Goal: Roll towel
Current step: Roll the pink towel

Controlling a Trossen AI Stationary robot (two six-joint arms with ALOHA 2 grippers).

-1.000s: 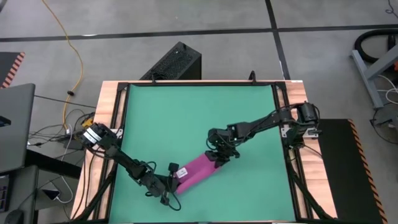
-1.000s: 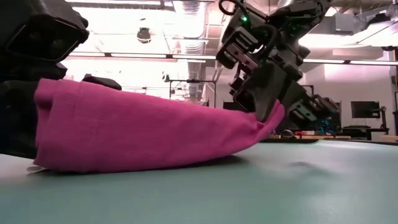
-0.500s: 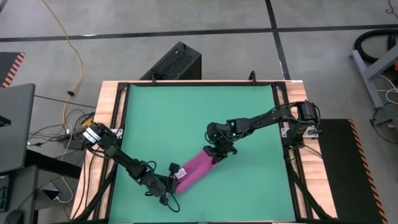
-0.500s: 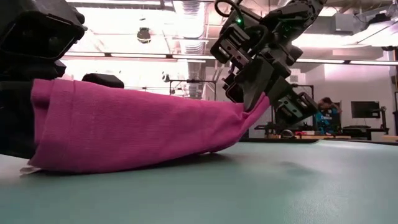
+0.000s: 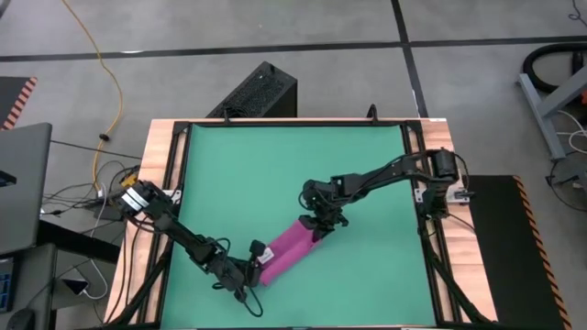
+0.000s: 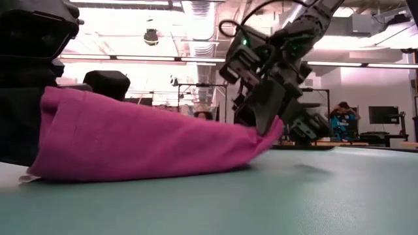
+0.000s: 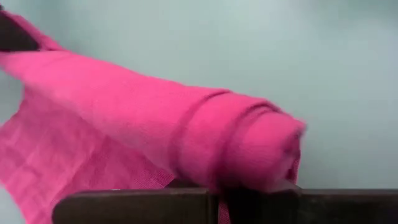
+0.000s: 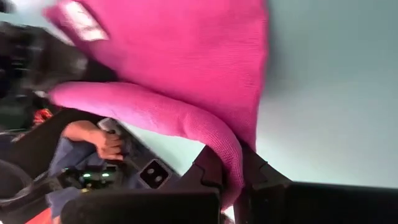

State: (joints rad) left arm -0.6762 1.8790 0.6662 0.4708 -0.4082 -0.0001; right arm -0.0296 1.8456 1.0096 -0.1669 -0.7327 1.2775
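From my station the towel (image 5: 286,252) lay as a long, partly rolled bundle on the green surface (image 5: 275,165), toward its near edge and slanting between the two arms. I judged it light and very soft: it sagged in the middle in the low view, and it would take the shape of whatever pressed on it, so it would not hold a roll unless both ends were pinched firmly. It did not look slippery or fragile. The ends seemed the right places to take hold, and that was where I had it. The left gripper (image 5: 254,266) was closed on the towel's thicker end, where the left wrist view showed several wound layers with a loose flap hanging beneath. The right gripper (image 5: 318,223) was nipped almost shut on a thin fold at the towel's other end, lifting it slightly off the surface. A small white tag (image 5: 266,255) showed at the towel's left-gripper end. Much was hard to read: the left gripper filled the low view as a dark mass beside the towel, so its fingers were hidden there, and I could not tell how many turns the roll had or whether the loose flap was caught. Beyond the surface, a person's hand (image 8: 106,142) showed dimly past the towel.
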